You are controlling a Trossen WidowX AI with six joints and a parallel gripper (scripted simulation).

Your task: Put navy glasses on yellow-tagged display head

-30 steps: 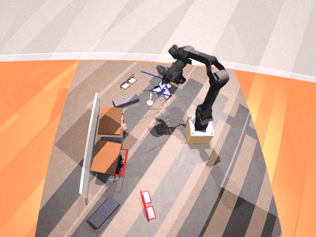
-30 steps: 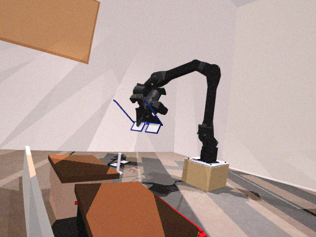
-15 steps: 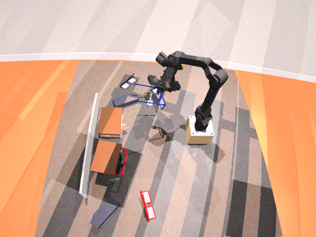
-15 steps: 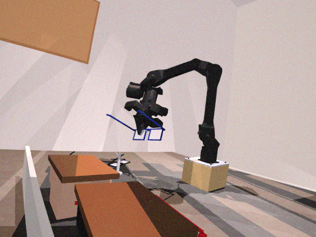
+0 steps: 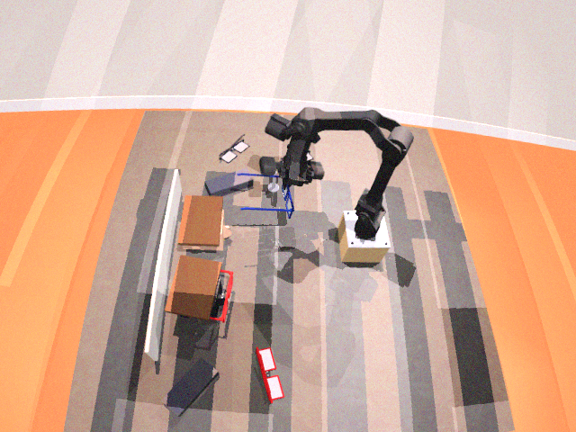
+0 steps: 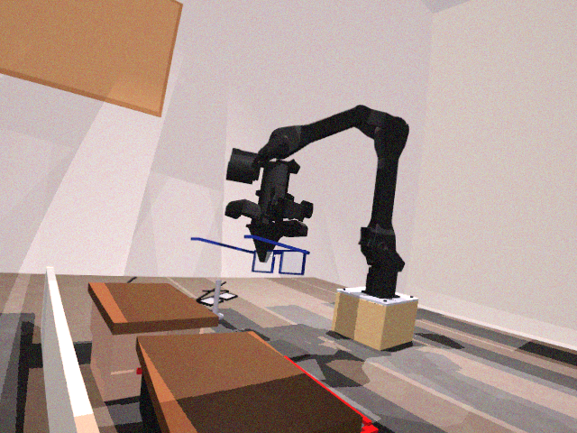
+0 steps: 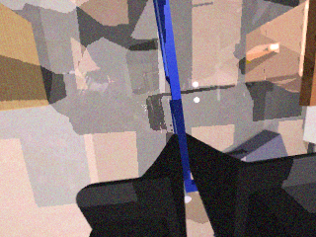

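The navy glasses (image 5: 267, 209) (image 6: 224, 244) (image 7: 170, 59) hang in the air, temples extended toward the heads' side, lenses downward. My gripper (image 5: 285, 183) (image 6: 263, 259) (image 7: 179, 138) is shut on their front frame, off to one side by one lens. One display head (image 5: 200, 220) (image 6: 153, 305) (image 7: 276, 32) has a brown top and bare face; a small yellow patch, seemingly its tag, shows in the wrist view. The other head (image 5: 197, 281) (image 6: 224, 358) wears red glasses (image 5: 229, 295). The held glasses are apart from both heads; the heads' ears are hidden.
A thin white post (image 5: 273, 187) (image 6: 216, 298) stands below the held glasses. Black glasses (image 5: 230, 149) lie at the back. Dark boxes (image 5: 228, 184) (image 5: 191, 386) flank the heads. A white panel (image 5: 162, 265) (image 6: 62, 349) stands behind them. Other red glasses (image 5: 265, 373) lie in front.
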